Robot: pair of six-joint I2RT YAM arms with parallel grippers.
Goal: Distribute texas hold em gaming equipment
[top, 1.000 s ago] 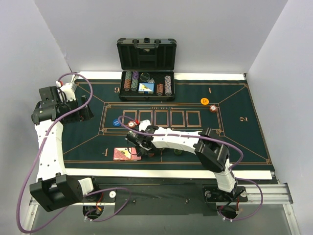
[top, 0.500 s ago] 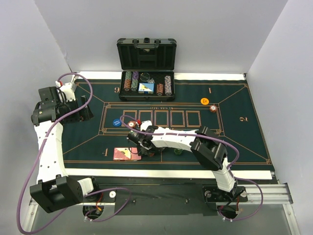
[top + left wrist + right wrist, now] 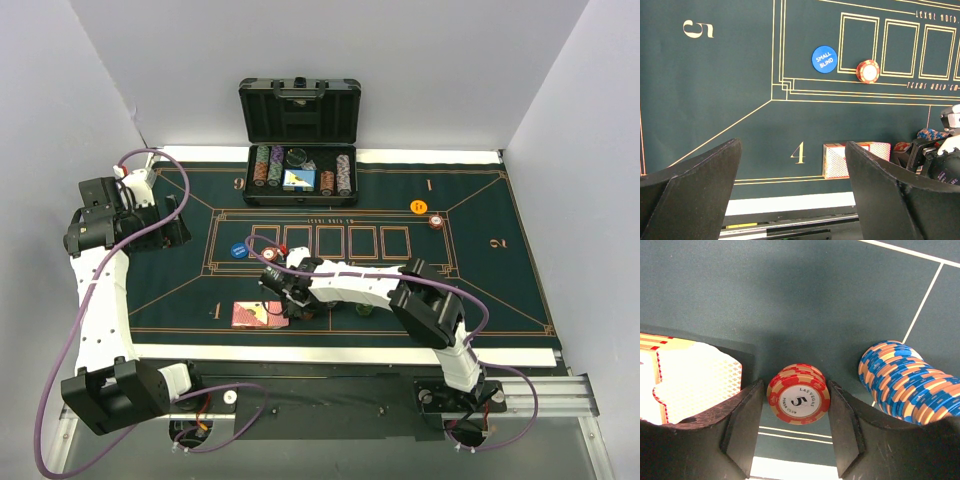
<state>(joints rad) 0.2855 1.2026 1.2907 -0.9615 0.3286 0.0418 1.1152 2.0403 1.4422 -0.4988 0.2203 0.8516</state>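
My right gripper [image 3: 795, 387] is shut on a small stack of red striped poker chips [image 3: 799, 399] marked 5, low over the green felt near seat 4. In the top view it [image 3: 285, 293] sits just right of the red-backed cards [image 3: 250, 315]. The cards [image 3: 695, 382] lie left of its fingers and a blue-and-orange chip stack [image 3: 910, 385] stands on the right. My left gripper [image 3: 792, 150] is open and empty, raised at the far left [image 3: 165, 228]. A blue small-blind disc [image 3: 824, 59] and a red chip stack [image 3: 868, 71] lie by the card boxes.
The open black case [image 3: 300, 112] with racked chips stands at the back. An orange disc [image 3: 417, 207] and a red chip [image 3: 436, 220] lie near seat 1. A green chip [image 3: 365, 309] lies under my right arm. The felt's near edge [image 3: 790, 202] is close to the cards.
My right arm has shifted slightly left and nearer, toward the cards, with the red chips between its fingers. The left arm has not moved.
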